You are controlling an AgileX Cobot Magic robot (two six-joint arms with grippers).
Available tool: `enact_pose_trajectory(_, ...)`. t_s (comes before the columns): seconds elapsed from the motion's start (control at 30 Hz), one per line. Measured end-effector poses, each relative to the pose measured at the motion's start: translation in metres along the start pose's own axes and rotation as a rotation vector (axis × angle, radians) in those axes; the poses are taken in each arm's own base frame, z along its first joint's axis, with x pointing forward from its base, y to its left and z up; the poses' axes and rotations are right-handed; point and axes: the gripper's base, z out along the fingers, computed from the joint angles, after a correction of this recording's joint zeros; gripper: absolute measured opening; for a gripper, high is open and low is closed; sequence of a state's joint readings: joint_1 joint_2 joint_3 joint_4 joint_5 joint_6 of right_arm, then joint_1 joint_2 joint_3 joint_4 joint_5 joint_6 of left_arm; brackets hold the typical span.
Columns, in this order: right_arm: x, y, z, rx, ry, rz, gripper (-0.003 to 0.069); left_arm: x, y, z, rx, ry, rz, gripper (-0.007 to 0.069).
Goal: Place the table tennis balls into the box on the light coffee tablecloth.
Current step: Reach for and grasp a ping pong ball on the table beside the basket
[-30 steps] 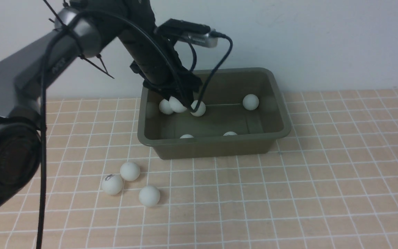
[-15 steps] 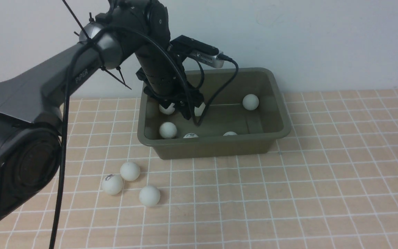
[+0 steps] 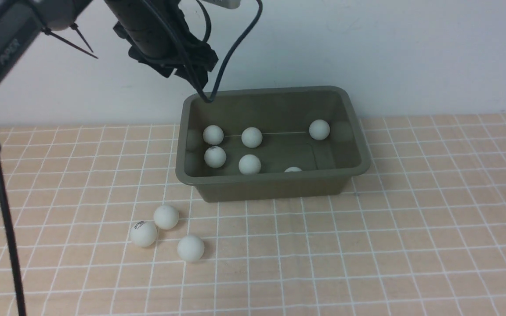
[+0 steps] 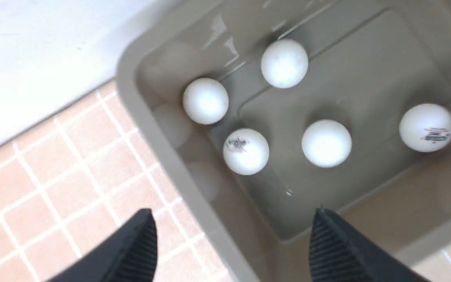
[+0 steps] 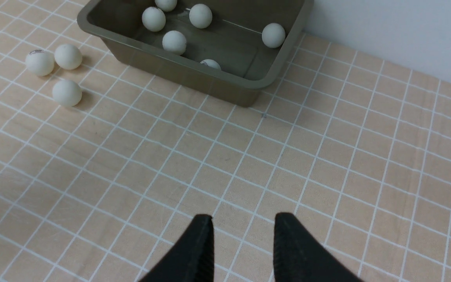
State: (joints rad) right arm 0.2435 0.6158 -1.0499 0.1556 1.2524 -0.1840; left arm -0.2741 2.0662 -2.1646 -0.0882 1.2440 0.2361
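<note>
The left gripper [image 4: 233, 213] is hanging with its jaws spread wide and empty, above the 10 o'clock corner of the olive-green box [image 3: 275, 186]. The box is sitting on the light coffee tablecloth [image 3: 411, 219] toward 12 o'clock, and six table tennis balls [image 3: 251, 137] are lying inside it. Three more are resting on the cloth at the box's 7 o'clock — two of them touching. The right gripper [image 5: 245, 217] is hovering over the cloth toward the box's 5 o'clock — jaws parted, gripping nothing.
</note>
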Motion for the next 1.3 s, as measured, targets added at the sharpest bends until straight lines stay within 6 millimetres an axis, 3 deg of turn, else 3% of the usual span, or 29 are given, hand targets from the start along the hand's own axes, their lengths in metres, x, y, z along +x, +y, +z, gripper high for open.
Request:
enact_pose_trajectory(0.07, 0.0, 0.0, 0.0, 0.0, 0.0, -0.001, 0.0211, 0.01, 0.002, -0.01, -0.005, 0.021, -0.01, 0.0435)
enact_pose_trajectory(0.23, 0.0, 0.0, 0.0, 0.0, 0.002, -0.016, 0.0211, 0.052, -0.002, -0.003, 0.011, 0.168, -0.025, 0.0435)
enact_pose_trajectory(0.43, 0.0, 0.0, 0.0, 0.0, 0.002, -0.02, 0.0211, 0.102, -0.011, 0.022, 0.055, 0.346, -0.045, 0.0435)
enact_pose_trajectory(0.6, 0.001, 0.0, 0.0, -0.005, 0.011, -0.019, 0.0211, 0.125, -0.013, 0.049, 0.053, 0.358, -0.03, 0.0435)
enact_pose_trajectory(0.87, 0.001, 0.002, 0.0, -0.025, 0.009, -0.012, 0.0211, 0.131, -0.012, 0.069, 0.031, 0.269, 0.016, 0.0435)
enact_pose_trajectory(1.3, 0.0, 0.004, 0.0, -0.047, 0.005, -0.003, 0.0211, 0.136, -0.01, 0.102, 0.04, 0.288, 0.043, 0.0435)
